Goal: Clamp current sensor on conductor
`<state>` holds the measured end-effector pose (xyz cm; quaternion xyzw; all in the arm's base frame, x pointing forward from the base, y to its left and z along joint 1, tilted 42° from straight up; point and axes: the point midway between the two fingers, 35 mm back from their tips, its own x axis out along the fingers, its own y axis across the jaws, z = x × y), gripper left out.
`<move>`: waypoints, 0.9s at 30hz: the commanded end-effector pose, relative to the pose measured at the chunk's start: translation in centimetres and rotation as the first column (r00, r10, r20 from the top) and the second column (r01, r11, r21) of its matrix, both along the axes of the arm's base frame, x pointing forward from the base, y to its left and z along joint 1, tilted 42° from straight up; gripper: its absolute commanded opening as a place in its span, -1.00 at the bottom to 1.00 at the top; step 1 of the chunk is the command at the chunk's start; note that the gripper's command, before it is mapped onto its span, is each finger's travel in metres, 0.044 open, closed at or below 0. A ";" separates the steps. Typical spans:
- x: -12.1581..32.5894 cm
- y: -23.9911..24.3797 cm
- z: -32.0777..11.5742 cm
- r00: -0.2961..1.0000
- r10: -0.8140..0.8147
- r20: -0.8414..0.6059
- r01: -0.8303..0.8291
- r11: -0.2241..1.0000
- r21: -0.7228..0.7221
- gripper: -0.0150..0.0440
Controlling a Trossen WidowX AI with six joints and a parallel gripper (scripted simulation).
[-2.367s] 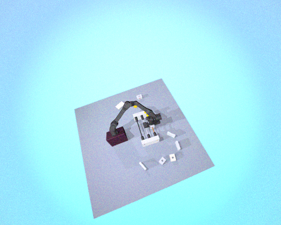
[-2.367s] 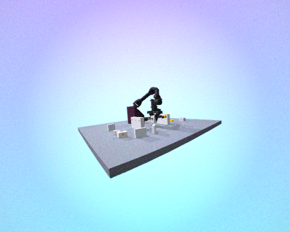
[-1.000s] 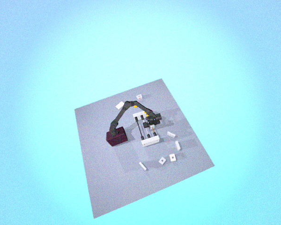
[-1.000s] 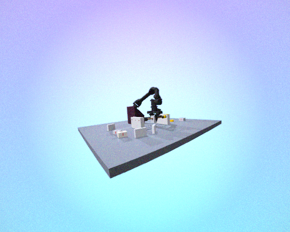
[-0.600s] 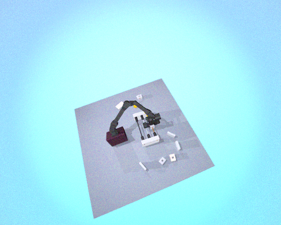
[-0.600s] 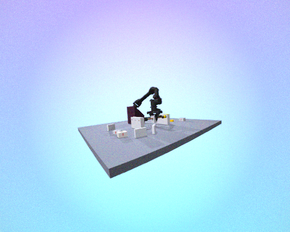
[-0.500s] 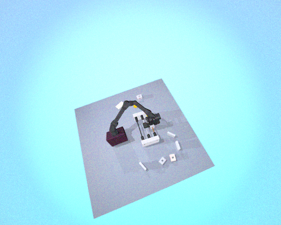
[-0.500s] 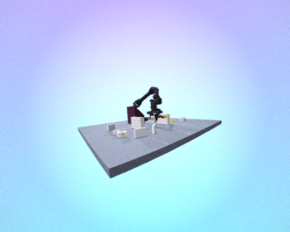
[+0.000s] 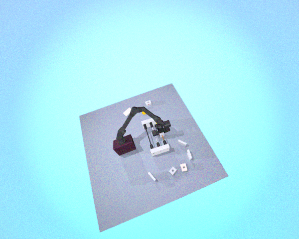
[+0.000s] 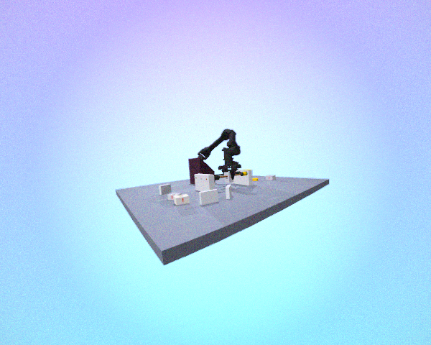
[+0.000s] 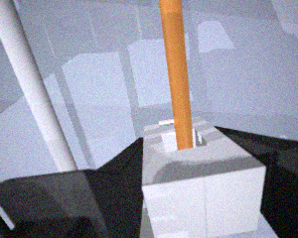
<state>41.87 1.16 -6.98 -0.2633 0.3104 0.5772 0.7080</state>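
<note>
Pinching the white sensor (image 9: 161, 134) (image 11: 204, 198), the jaws stand partly apart, one on each side of it. The sensor is around the orange rod (image 9: 163, 138) (image 11: 175, 64), which goes into the hole in its top face in the wrist view. A thin line runs down the sensor's pale side. I cannot tell if it has latched, which way its arrow points, or if this rod has the LOAD mark.

A white rod (image 9: 156, 139) (image 11: 32, 81) is near the orange one, and a thin black rod (image 9: 148, 138) is on the white rod's other side. The rods run between a white end block with dots (image 9: 160, 150) (image 10: 205, 182) and another white end block (image 9: 146, 122) (image 10: 248, 178).

The black arm (image 9: 127, 120) (image 10: 230, 139) bends over from a dark red box (image 9: 130, 147) (image 10: 195, 170). On the gray surface (image 9: 108, 195) (image 10: 208, 218), two small square blocks with holes lie near each other.
</note>
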 end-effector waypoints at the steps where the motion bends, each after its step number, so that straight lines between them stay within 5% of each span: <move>1: 0.0 0.0 0.0 1.000 0.001 0.000 -0.001 1.000 0.000 -0.05; 6: 0.0 0.0 0.0 1.000 0.001 0.000 -0.001 1.000 0.000 0.40; 27: 0.0 0.0 0.0 1.000 0.001 0.000 -0.001 1.000 0.000 0.40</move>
